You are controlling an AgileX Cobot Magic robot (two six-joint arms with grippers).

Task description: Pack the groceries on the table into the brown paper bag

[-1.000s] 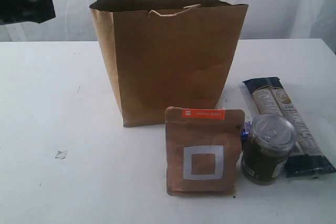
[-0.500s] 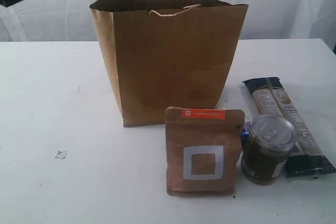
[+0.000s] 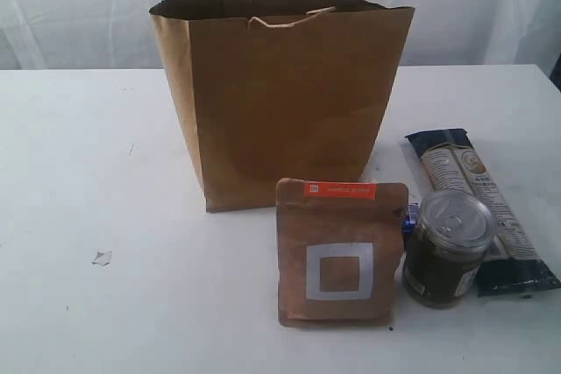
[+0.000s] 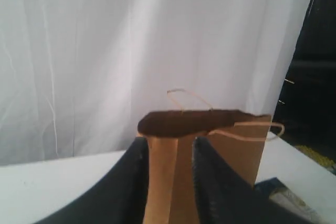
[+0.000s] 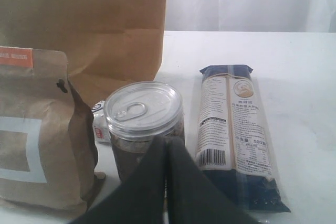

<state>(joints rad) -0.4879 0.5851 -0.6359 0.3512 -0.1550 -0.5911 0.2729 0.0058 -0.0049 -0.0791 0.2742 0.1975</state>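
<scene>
While the bag stands upright with its top open on the table, the pouch stands just in front of it. The jar sits just beside the pouch, and the packet lies flat by the jar. The left gripper is spread and empty. The right gripper is pressed together, empty, near the jar.

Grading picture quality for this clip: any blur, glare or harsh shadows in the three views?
Exterior view: even soft light, faint shadows, mild sheen on the small dark jar lid. Left wrist view: hazy overall, left gripper dark and blurred before the brown paper bag. Right wrist view: long navy-tan packet print legible, right gripper close and out of focus.
</scene>
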